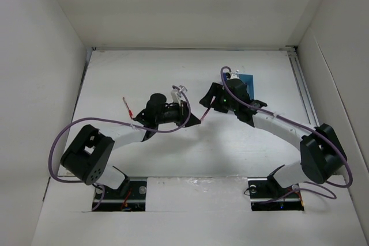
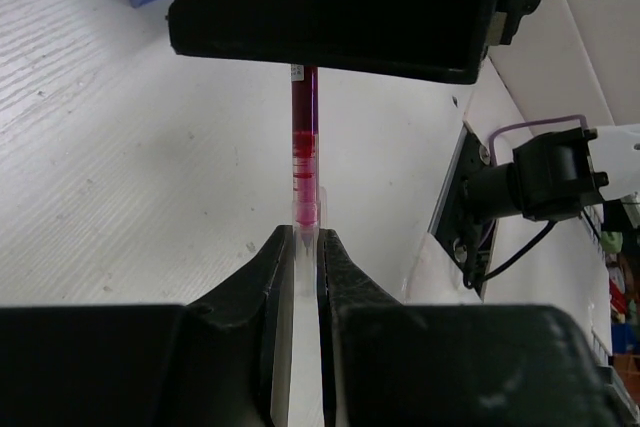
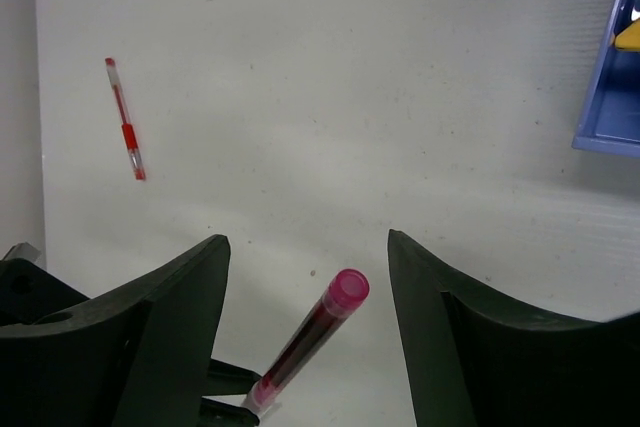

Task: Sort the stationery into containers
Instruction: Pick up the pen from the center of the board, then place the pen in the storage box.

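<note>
My left gripper (image 2: pixel 307 237) is shut on the clear tip end of a red-and-white pen (image 2: pixel 305 137) and holds it above the table. The pen's capped end (image 3: pixel 345 292) reaches up between the wide-open jaws of my right gripper (image 3: pixel 306 239) and touches neither finger. In the top view the two grippers meet mid-table, left (image 1: pixel 195 119) and right (image 1: pixel 205 101). A second red-and-white pen (image 3: pixel 125 119) lies on the table to the left, also in the top view (image 1: pixel 128 108). The blue compartment box (image 3: pixel 612 97) holds a yellow piece (image 3: pixel 630 37).
In the top view the blue box (image 1: pixel 247 79) is mostly hidden behind my right arm at the far side. White walls enclose the table on the left, right and back. Purple cables loop from both arms.
</note>
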Robot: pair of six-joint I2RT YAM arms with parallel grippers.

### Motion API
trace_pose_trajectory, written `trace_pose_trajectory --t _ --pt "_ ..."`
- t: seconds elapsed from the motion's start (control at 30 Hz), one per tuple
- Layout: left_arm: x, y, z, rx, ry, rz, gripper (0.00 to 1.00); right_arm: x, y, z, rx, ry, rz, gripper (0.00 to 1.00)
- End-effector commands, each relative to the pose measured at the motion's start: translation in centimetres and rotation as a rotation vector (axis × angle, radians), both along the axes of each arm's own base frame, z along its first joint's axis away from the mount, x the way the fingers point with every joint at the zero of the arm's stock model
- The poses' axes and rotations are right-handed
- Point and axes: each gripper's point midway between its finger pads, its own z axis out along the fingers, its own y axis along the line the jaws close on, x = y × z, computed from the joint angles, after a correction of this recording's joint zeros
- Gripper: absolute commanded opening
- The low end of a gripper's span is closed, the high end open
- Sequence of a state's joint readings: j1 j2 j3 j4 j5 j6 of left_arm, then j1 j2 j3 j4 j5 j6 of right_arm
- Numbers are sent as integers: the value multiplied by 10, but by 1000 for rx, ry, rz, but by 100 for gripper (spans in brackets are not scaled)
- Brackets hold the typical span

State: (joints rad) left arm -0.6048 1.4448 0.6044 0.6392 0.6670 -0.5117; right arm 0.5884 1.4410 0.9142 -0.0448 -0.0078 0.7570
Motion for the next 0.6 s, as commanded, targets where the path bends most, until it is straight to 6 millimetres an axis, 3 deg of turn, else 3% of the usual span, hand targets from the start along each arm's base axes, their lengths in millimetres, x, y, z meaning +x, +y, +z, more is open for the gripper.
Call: trace_pose_trajectory --t 0.0,0.17,0.23,0.53,0.57 --pt "2 -10 23 -55 -75 -73 0 12 7 20 31 -56 6 69" --pt "-5 -18 25 -61 -79 -123 0 16 4 20 36 -65 -3 59" --pt "-6 -18 25 -62 -86 -134 0 16 5 15 31 -56 -3 50" --pt "-11 -16 18 -53 -78 -146 0 19 -1 17 30 -68 -24 27" --pt "-11 -16 18 -53 -78 -146 0 19 -1 17 30 -68 -24 19"
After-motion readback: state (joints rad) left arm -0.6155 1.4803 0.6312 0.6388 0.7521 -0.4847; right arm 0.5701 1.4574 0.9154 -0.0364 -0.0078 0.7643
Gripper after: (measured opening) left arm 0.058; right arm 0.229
